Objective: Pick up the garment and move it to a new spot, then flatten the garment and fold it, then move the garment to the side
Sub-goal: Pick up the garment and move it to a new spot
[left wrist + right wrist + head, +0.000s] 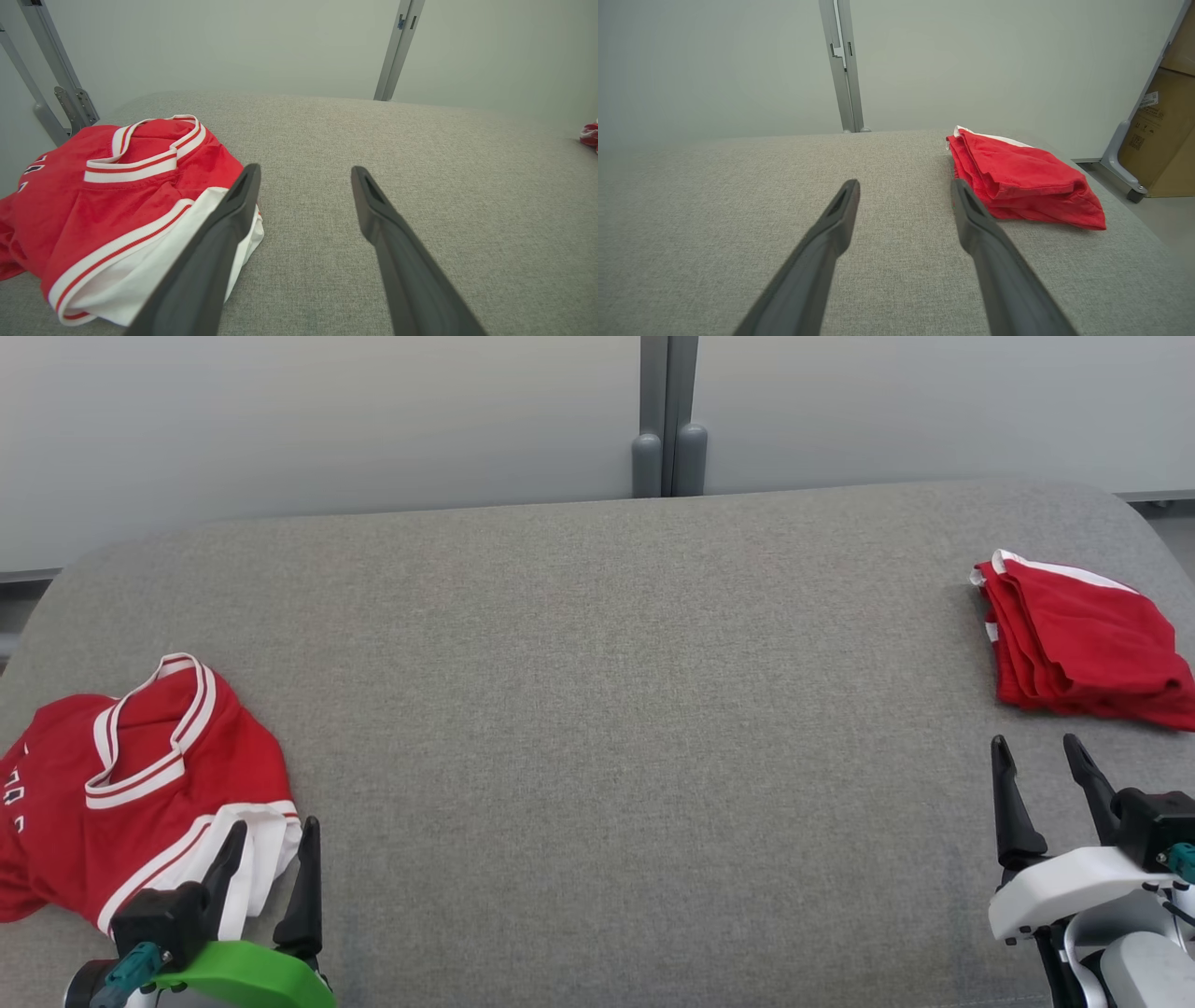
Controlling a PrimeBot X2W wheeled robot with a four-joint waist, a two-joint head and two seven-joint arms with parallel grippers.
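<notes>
Crumpled red jersey (140, 784) laid at lower left of head view on grey padded surface (597, 709). Left gripper (274, 824) spread wide, nothing grasped, one finger seen over jersey's white hem. Folded red garment (1083, 649) placed at right edge; right gripper (1035, 741) released, empty, below it.

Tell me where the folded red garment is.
The folded red garment lies at the far right of the grey table in the head view, just beyond the open right gripper.

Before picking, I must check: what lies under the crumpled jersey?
The jersey lies on the grey surface, which shows above and to the right of it. Anything beneath its folds is covered and cannot be seen.
</notes>
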